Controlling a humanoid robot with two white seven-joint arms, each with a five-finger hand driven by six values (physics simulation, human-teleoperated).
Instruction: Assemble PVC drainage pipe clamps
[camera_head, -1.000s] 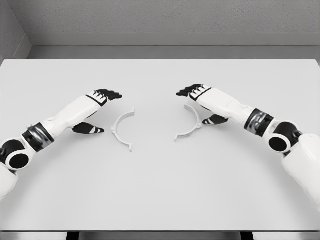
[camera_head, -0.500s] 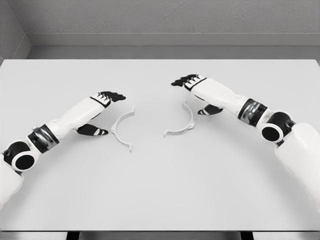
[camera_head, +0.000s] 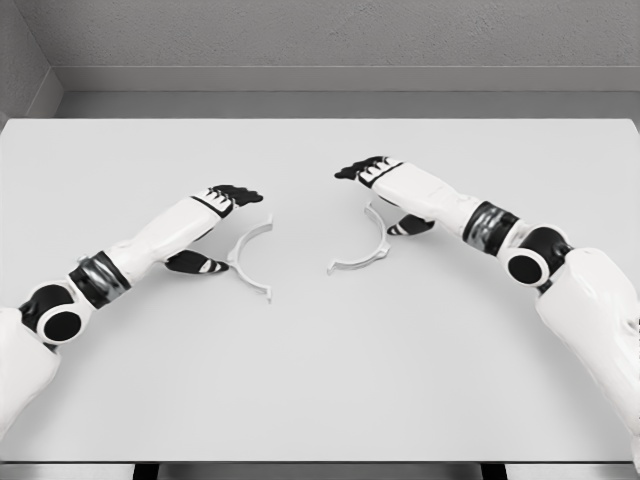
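On a plain white tabletop (camera_head: 320, 380), seen from the robot's head, lie two thin white plastic half-ring clamp pieces with their open sides facing each other. The left half-ring (camera_head: 248, 259) sits left of centre and the right half-ring (camera_head: 362, 246) right of centre, near each other but with a clear gap between them.

The left hand (camera_head: 222, 208), white with black fingers, hovers just beside the outer curve of the left half-ring, fingers loosely extended and the thumb dropped below, holding nothing. The right hand (camera_head: 378, 185) reaches over the outer curve of the right half-ring, fingers likewise extended, thumb tucked behind the piece; whether it touches is hard to tell, but no grasp is closed.

Compared with a second ago, both hands have crept inward, and the right half-ring has slid toward the centre, while the left piece has edged slightly right. The gap has narrowed, so the halves seem to be being nudged together, though they are not yet joined.
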